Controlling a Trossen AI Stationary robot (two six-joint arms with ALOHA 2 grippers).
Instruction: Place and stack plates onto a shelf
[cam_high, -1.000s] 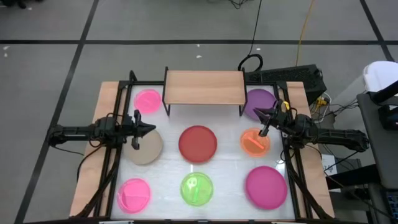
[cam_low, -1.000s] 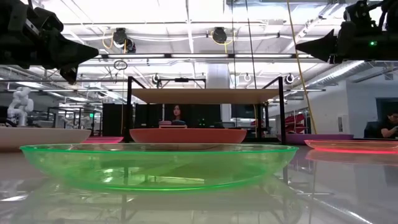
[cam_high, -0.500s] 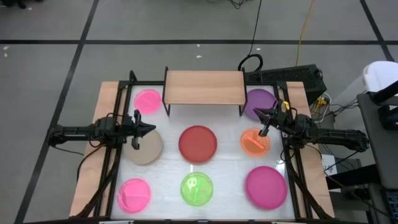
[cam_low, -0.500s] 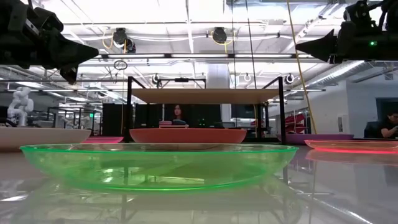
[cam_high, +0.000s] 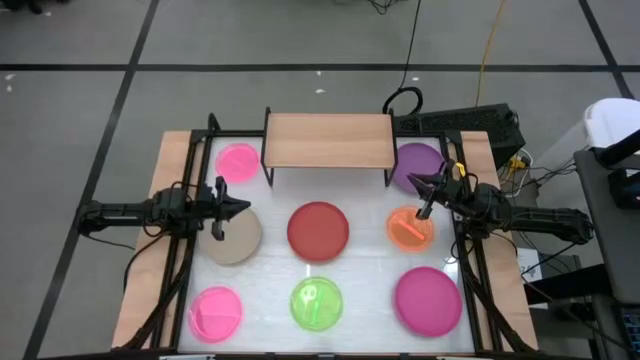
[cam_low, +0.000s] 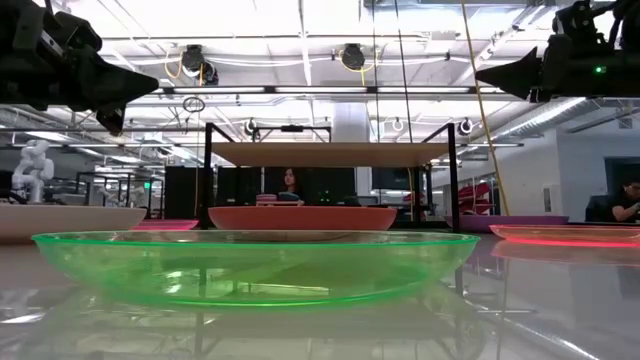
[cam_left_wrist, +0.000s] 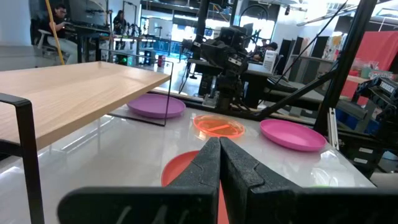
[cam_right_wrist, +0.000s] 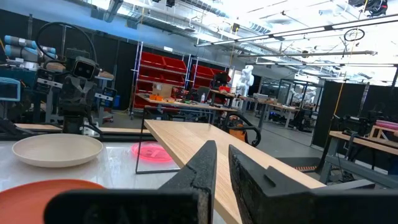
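All plates lie flat on the white table. In the high view a small pink plate (cam_high: 237, 161) and a purple plate (cam_high: 418, 163) flank the shelf (cam_high: 327, 140) at the far edge. Beige (cam_high: 233, 238), red (cam_high: 318, 230) and orange (cam_high: 410, 229) plates form the middle row. Pink (cam_high: 216, 312), green (cam_high: 316, 303) and magenta (cam_high: 428, 299) plates sit near. My left gripper (cam_high: 245, 205) hovers shut over the beige plate's far rim, pointing right. My right gripper (cam_high: 411, 182) hovers shut between the purple and orange plates, pointing left. The shelf top is bare.
The shelf stands on thin black legs (cam_low: 207, 175) with open space beneath it. Black frame bars (cam_high: 190, 190) and wooden side strips (cam_high: 172, 160) run along both table sides. In the low view the green plate (cam_low: 255, 265) fills the foreground. People sit in the room behind.
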